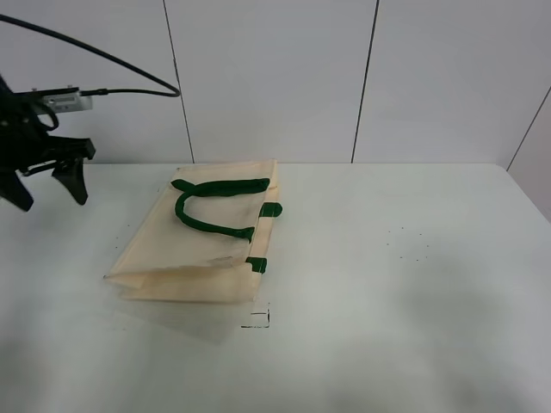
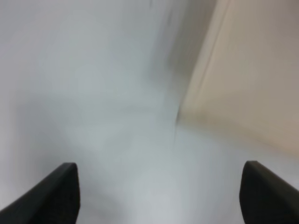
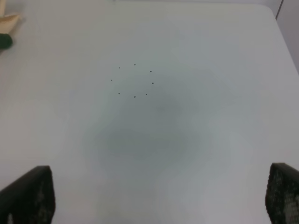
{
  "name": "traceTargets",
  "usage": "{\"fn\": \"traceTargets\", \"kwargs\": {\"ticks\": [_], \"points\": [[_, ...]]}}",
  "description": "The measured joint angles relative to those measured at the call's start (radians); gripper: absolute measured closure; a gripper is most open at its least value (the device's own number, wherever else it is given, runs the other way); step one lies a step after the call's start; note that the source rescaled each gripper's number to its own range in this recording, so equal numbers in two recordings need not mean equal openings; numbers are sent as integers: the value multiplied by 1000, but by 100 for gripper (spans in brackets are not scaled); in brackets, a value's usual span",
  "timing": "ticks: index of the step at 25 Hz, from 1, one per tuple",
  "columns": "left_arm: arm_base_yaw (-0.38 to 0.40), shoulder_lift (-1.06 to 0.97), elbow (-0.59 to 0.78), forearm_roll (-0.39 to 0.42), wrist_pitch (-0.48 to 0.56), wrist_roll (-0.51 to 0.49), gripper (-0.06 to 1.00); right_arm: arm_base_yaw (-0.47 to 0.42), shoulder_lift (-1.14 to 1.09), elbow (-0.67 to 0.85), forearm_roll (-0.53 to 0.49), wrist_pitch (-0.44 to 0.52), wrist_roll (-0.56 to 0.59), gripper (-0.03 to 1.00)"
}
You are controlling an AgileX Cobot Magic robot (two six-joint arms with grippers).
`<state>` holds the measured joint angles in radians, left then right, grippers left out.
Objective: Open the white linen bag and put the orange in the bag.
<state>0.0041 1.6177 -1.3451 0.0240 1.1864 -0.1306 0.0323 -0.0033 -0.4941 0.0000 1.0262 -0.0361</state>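
Left wrist view gives me my left gripper [image 2: 159,196] with its two dark fingers [image 2: 56,193] far apart and nothing between them, only blurred white table [image 2: 93,93] below. A cream edge of the white linen bag [image 2: 252,79] fills one corner of that picture, near the gripper but not touching it. From the high camera I see the same left gripper [image 1: 50,183] raised at the far left edge of the table [image 1: 413,284], jaws spread, well apart from the bag.

My right gripper [image 3: 159,196] also stands wide open — dark fingertips [image 3: 30,196] at the picture's two lower corners, bare table [image 3: 187,140] between them. A small ring of dark specks [image 3: 134,80] marks the surface ahead, and a sliver of the bag [image 3: 9,21] with a bit of green sits at the far corner. The high view does not show this gripper at all.

The surface is a plain white tabletop against a wall of white panels [image 1: 267,77] with dark seams; a black cable [image 1: 103,56] loops over the left arm.

The bag [image 1: 189,249] lies flat left of centre, its dark green handles [image 1: 211,206] curled on top, green tabs at its right edge — closed as far as I can tell. A small square mark [image 1: 256,318] sits just in front of it. I cannot find the orange in any view.
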Motion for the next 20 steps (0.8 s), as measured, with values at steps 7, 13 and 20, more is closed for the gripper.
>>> {"fn": "traceTargets", "kwargs": {"ticks": [7,13,20], "points": [[0,-438,425,29,-5,31,3,0,0,0,0,0,0,-3],[0,-809,708,29,-137,67,3,0,0,0,0,0,0,-3],[0,-1198,829,-24,-120,122,3,0,0,0,0,0,0,-3]]}}
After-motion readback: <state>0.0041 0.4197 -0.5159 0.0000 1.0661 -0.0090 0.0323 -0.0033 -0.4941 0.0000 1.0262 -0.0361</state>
